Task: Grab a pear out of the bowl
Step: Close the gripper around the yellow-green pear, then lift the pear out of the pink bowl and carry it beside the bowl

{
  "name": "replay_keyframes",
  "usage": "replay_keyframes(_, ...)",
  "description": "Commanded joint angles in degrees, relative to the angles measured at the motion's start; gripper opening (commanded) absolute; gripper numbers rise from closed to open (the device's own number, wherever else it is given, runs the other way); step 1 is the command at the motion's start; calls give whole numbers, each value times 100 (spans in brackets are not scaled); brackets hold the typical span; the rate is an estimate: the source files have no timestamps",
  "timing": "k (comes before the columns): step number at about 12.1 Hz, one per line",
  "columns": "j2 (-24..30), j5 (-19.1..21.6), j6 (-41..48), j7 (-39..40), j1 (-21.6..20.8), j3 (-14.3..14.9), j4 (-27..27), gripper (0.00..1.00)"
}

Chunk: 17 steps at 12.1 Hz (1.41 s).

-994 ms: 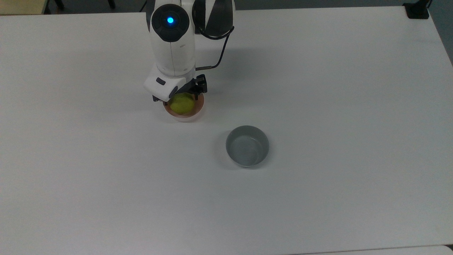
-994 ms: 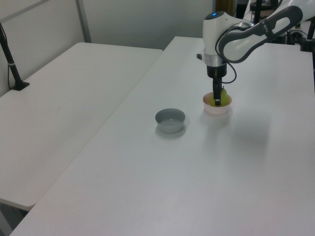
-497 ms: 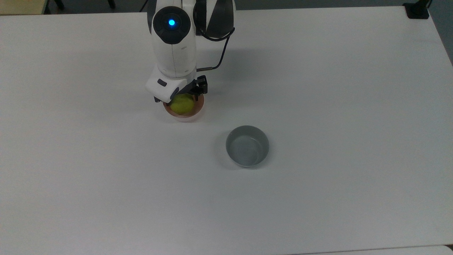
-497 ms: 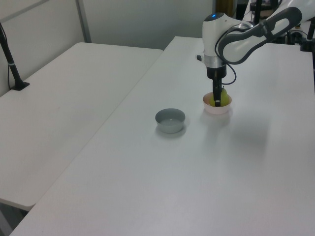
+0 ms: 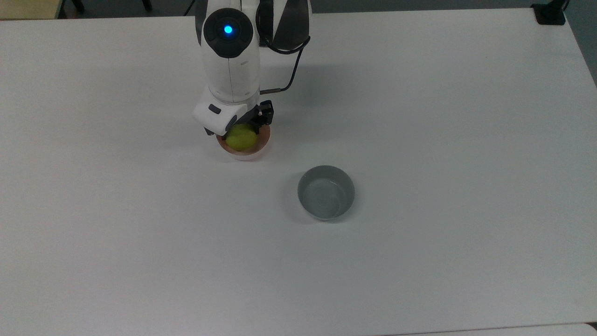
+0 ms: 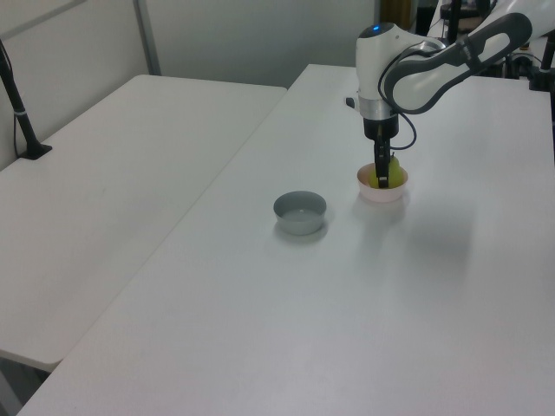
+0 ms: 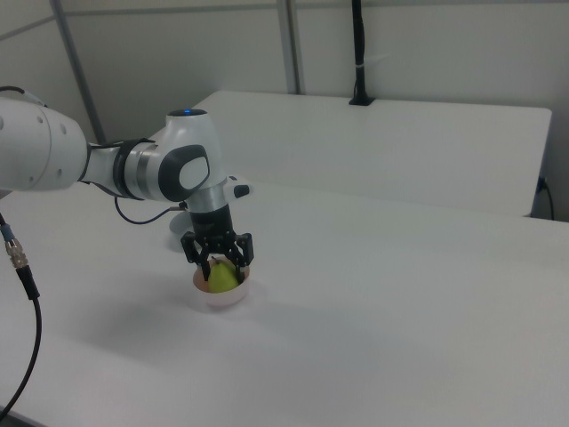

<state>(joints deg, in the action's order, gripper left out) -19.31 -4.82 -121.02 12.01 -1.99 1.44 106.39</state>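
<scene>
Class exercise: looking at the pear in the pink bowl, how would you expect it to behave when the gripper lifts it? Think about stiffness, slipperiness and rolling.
The pear looks smooth and rounded, so it may slip or twist between the fingers of the gripper straddling it. It seems solid, probably keeping its shape. If dropped, it would likely roll, though the bowl walls should contain it.

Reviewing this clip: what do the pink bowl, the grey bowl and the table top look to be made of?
Pink bowl: smooth and opaque, whitish outside, probably plastic or glazed ceramic; the look leaves it open. Grey bowl: same smooth even colour with a soft sheen inside, likewise plastic or ceramic. Table: flat matt white surface, probably laminate board.
</scene>
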Motion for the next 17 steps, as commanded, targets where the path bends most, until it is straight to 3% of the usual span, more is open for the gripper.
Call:
replay_keyframes(1, 120, -116, -53, -146, -74, 32, 14, 57)
replay_keyframes(8, 542, -19, 1439, -146, -47, 14, -811, 57)
replay_keyframes(12, 542, -19, 1547, -67, 23, 93, -971, 57)
replay_keyframes(17, 420, -98, 1196, 810, 944, 94, -1094, 57)
